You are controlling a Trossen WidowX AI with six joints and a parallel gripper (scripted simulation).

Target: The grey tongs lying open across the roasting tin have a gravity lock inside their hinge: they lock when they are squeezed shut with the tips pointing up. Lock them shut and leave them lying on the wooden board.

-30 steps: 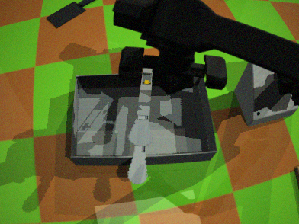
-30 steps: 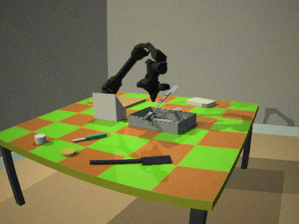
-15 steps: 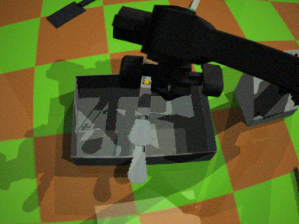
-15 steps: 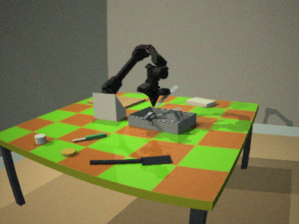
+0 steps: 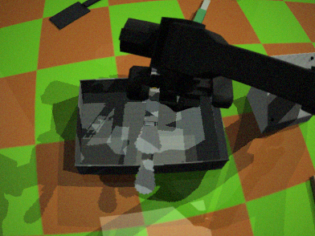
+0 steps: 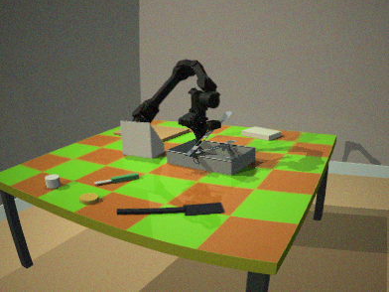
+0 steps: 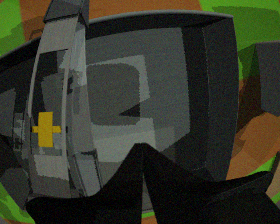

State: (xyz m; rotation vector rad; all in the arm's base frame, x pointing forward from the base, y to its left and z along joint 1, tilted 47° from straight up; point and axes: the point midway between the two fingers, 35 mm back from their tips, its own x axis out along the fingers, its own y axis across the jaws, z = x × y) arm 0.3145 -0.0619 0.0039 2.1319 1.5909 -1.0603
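Note:
The grey tongs (image 5: 145,181) (image 6: 227,116) (image 7: 75,115) lie open across the roasting tin (image 5: 197,165) (image 6: 198,162) (image 7: 221,105). In the exterior view one arm slopes up and its scalloped tip stands high; the other arm is lower, near the rim. A yellow mark shows on the tongs in the wrist view. My gripper (image 6: 198,137) (image 7: 140,148) is shut and empty, low over the tin, beside the tongs. In the top view the robot arm hides its fingertips and part of the tongs' hinge end. The wooden board (image 6: 174,133) lies behind the grey wedge block.
The grey wedge block (image 5: 258,106) (image 6: 140,140) (image 7: 270,80) stands beside the tin. A pale slab (image 6: 261,133) lies at the back right. A black spatula (image 5: 70,15) (image 6: 204,209), a green-handled tool (image 5: 199,15) (image 6: 124,179), a white cylinder (image 6: 52,181) and a yellow disc (image 6: 89,199) lie farther off.

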